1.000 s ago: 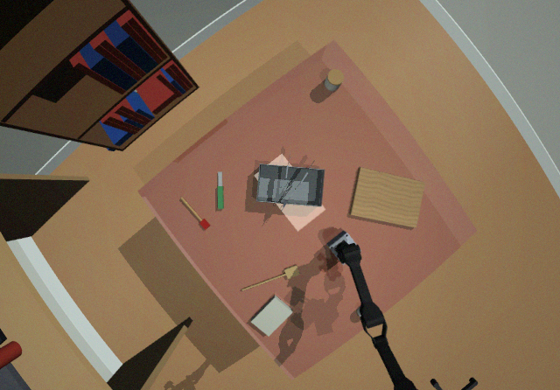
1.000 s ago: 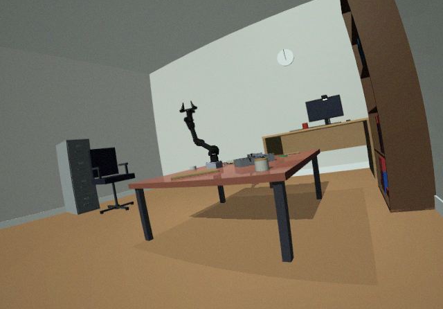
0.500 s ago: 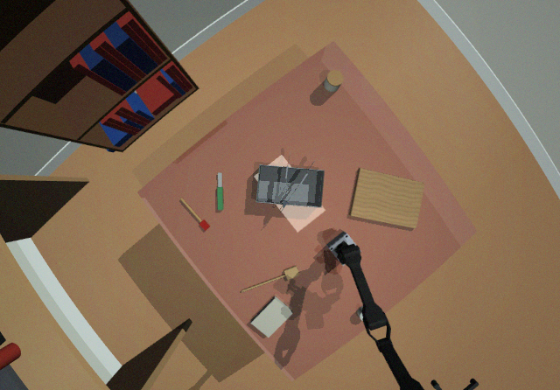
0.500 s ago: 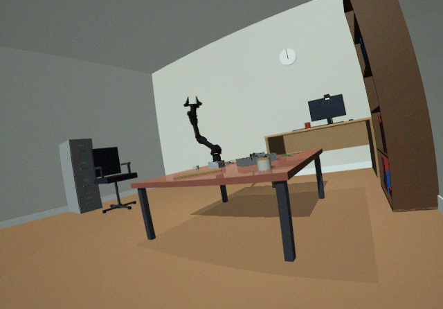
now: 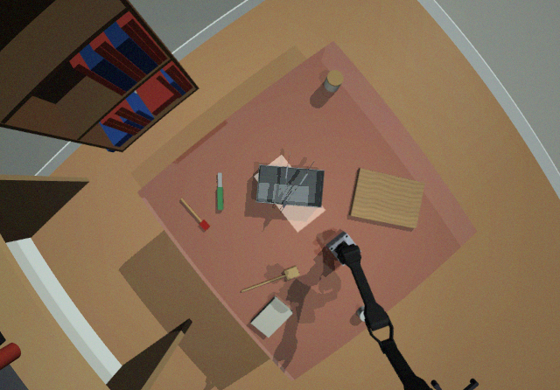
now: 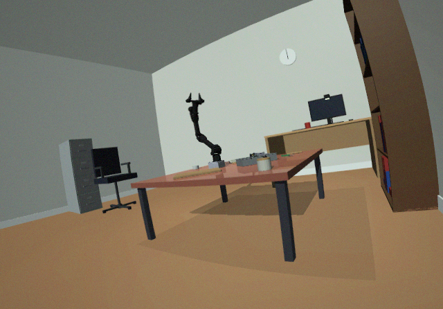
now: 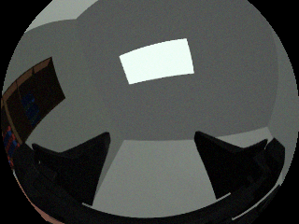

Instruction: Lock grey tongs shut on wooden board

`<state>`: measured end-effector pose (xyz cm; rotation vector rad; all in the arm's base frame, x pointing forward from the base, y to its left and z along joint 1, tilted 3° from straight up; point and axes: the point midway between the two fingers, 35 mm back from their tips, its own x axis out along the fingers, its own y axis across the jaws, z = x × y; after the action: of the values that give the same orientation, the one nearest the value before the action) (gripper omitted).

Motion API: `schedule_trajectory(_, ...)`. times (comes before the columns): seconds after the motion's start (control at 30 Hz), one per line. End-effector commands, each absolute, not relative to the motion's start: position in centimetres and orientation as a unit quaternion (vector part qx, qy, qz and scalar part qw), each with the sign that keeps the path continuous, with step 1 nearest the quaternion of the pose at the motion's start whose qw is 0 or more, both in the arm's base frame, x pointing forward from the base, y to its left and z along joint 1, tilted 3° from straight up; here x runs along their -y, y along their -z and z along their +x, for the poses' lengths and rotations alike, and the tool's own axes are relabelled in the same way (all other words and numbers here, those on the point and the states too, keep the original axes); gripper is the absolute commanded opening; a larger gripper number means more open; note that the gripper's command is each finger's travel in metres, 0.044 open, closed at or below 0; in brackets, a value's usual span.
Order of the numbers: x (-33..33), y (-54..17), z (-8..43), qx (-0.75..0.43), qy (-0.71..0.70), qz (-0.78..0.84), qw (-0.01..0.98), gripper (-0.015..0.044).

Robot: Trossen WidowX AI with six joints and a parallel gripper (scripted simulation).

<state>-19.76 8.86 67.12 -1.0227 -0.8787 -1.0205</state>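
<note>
Surface [image 5: 343, 142] [image 6: 250, 179] brick red. Board [image 5: 388, 198] [image 6: 196, 173] tan, wavy grain lines. Roasting tin [image 5: 322, 188] dark grey. Knife-like tool [image 5: 220, 198] green at one end, pale grey at other. Red-headed tool [image 5: 204, 225] with tan handle. Claw [image 6: 194, 97] [image 7: 153, 137] black. Wall clock [image 6: 287, 56] white.

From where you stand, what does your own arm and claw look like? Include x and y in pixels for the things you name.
My arm [image 5: 364, 282] [image 6: 196, 128] is black all over, slim, with chunky knobbly joints and an open loop partway along. It rises from a pale grey block [image 6: 221, 164]. The claw [image 6: 194, 97] [image 7: 153, 137] is black too: two fingers, broad at the bottom, tapering to blunt tips. I see no markings.
</note>
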Motion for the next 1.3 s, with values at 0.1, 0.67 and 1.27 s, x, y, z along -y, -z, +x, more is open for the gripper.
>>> schedule_trajectory(0.1,-7.4,-67.7,-17.0,0.364,0.44,-0.46,0.68,0.044)
schedule_trajectory(0.67,-1.6,-67.4,-5.2,0.224,0.39,-0.516,0.729,0.044)
schedule_trajectory(1.27,4.3,-63.7,9.3,0.064,0.286,-0.563,0.773,0.044)
